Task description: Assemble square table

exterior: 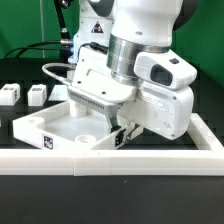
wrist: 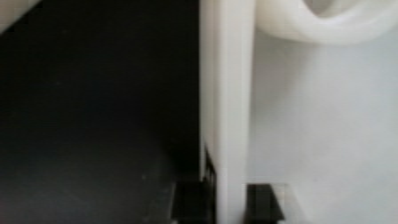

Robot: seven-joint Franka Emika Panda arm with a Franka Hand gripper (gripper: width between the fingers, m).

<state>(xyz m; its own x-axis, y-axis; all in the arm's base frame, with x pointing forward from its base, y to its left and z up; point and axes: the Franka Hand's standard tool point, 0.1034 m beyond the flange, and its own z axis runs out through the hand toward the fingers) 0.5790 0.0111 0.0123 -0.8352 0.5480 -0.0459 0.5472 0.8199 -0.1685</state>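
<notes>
The large white square plastic slab (exterior: pixel 72 125) lies rim-up on the black worktop (exterior: pixel 20 200) near its front edge, just behind the long white L-shaped rail (exterior: pixel 110 162); two small white leg blocks (exterior: pixel 10 95) sit further back, at the exterior view's left; the gripper (exterior: pixel 122 133) pinches the slab's thin rim wall, its black fingertips (wrist: pixel 267 200) narrow on it

A green backdrop (exterior: pixel 20 30) rises behind the black worktop (exterior: pixel 100 203).
</notes>
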